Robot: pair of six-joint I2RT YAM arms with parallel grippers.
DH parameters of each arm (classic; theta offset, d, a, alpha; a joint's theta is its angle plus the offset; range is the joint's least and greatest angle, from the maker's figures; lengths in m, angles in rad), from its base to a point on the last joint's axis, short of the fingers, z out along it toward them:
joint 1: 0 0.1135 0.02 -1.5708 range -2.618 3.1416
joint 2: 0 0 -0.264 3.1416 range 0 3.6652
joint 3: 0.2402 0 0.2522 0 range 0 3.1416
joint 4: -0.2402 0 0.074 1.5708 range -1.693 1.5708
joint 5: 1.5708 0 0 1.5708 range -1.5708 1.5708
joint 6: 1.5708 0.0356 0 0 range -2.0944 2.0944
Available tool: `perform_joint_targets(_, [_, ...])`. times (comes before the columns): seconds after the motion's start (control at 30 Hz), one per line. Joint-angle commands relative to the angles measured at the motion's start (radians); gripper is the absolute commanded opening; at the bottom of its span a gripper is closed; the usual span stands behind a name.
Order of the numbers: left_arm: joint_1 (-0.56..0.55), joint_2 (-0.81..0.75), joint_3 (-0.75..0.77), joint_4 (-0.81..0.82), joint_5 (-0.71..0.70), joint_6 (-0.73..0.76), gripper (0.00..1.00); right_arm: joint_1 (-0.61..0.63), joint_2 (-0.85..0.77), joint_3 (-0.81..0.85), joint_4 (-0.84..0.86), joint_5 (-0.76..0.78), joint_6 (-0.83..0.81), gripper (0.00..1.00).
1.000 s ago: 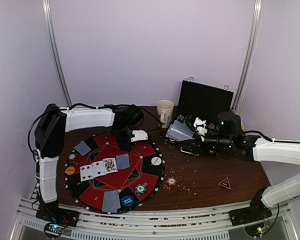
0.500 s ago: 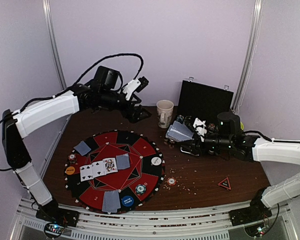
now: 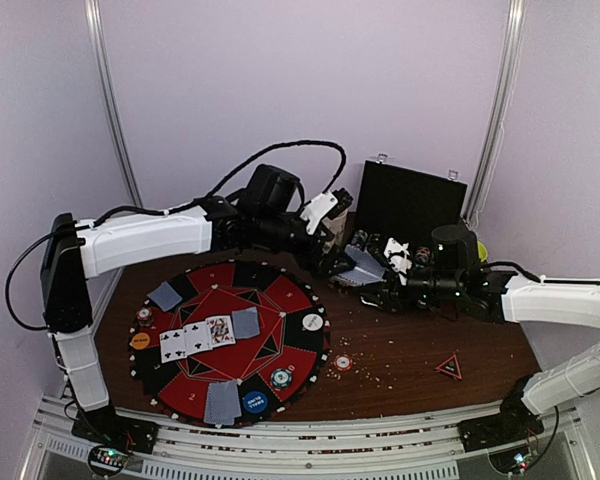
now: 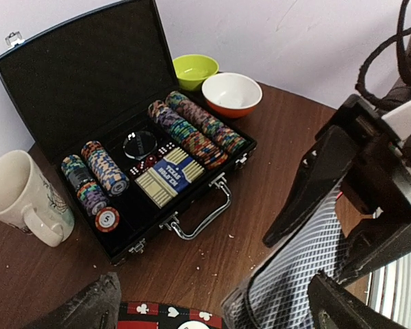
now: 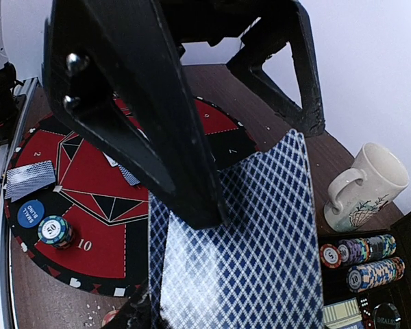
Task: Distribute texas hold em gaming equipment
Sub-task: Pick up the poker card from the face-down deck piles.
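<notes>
On the left, the round red-and-black poker mat (image 3: 205,372) carries face-up cards (image 3: 195,337), face-down cards (image 3: 165,295), an orange disc (image 3: 140,341), a blue disc (image 3: 254,402), a white disc (image 3: 312,322) and a striped chip (image 3: 281,378). Their print is too small to read from above. The left gripper (image 3: 330,258) reaches across with its jaws spread wide and empty. It blocks the cream mug (image 4: 20,195) from the top camera, but the left wrist view shows the mug beside the open black case (image 4: 75,82). That view also shows the case's chip rows (image 4: 198,130), dice (image 4: 147,162) and the two bowls (image 4: 231,92) behind. The right gripper (image 3: 365,278) clamps a deck of blue-backed cards (image 3: 363,266), which sits between the left fingers (image 4: 89,308); whether they touch it cannot be judged.
</notes>
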Motion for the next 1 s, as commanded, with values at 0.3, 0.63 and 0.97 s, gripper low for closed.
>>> perform_joint_targets(0.3, [0.005, -0.004, 0.042, -0.020, -0.099, 0.027, 0.77, 0.000, -0.001, 0.019, 0.036, -0.008, 0.011, 0.48])
perform_joint_targets(0.63, [0.005, -0.035, 0.028, -0.001, -0.045, 0.062, 0.42, 0.001, -0.002, 0.022, 0.031, -0.002, 0.011, 0.48])
perform_joint_targets(0.97, [0.005, -0.060, 0.013, -0.007, -0.007, 0.079, 0.20, 0.000, 0.001, 0.034, 0.022, 0.000, 0.008, 0.48])
